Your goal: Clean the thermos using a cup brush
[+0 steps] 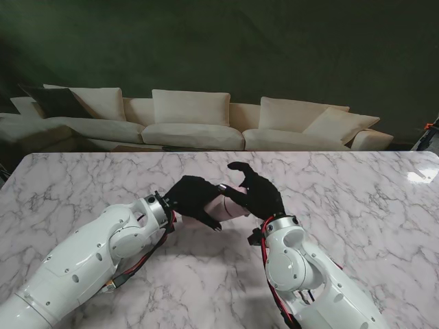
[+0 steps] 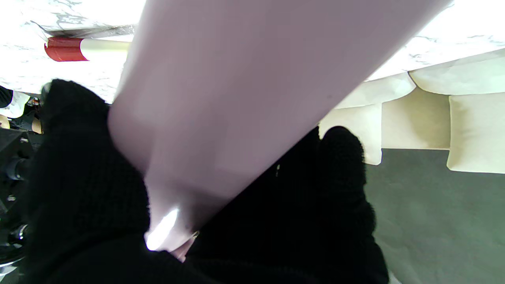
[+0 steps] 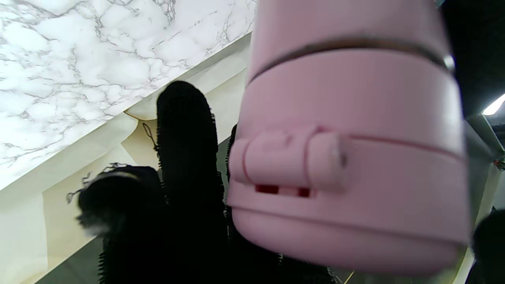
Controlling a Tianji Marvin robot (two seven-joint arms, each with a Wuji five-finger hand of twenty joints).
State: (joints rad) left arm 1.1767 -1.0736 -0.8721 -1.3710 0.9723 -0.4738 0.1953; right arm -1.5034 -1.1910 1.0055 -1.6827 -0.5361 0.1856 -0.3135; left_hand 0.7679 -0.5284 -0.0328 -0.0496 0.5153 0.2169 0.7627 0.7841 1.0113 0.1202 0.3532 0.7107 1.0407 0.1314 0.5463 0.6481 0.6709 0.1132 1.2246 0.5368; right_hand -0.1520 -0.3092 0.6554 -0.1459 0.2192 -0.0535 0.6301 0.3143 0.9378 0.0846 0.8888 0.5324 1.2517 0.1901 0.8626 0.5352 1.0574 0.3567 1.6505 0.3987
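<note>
The left hand (image 1: 194, 199), gloved in black, sat a little left of the centre of the stand's view, its fingers wrapped round the body of the pink thermos (image 1: 226, 203) and gripping it. In the left wrist view the same hand (image 2: 90, 189) showed dark fingers on both sides of the pale pink barrel (image 2: 244, 86), which filled the middle of that frame and ran up to its top edge.

The right hand (image 1: 259, 192), also in a black glove, lay just right of centre in the stand's view, against the thermos's other end, with one finger reaching toward the upper middle of the frame. In the right wrist view its fingers (image 3: 185, 150) stood straight in the lower left half, beside the thermos lid (image 3: 347, 157), which had a hinged clasp on its side and a dark seam above it. Whether this hand actually clasped the lid or only rested by it could not be told.

The thermos lay roughly level between the two hands, above the marble table (image 1: 357, 205), in the middle of the stand's view.

In the upper left of the left wrist view a pale rod with a red tip (image 2: 65, 49) lay on the marble; it may have been the cup brush, but that was not sure.

A cream sofa (image 1: 192, 123) stretched across the stand's view beyond the table's far edge.
</note>
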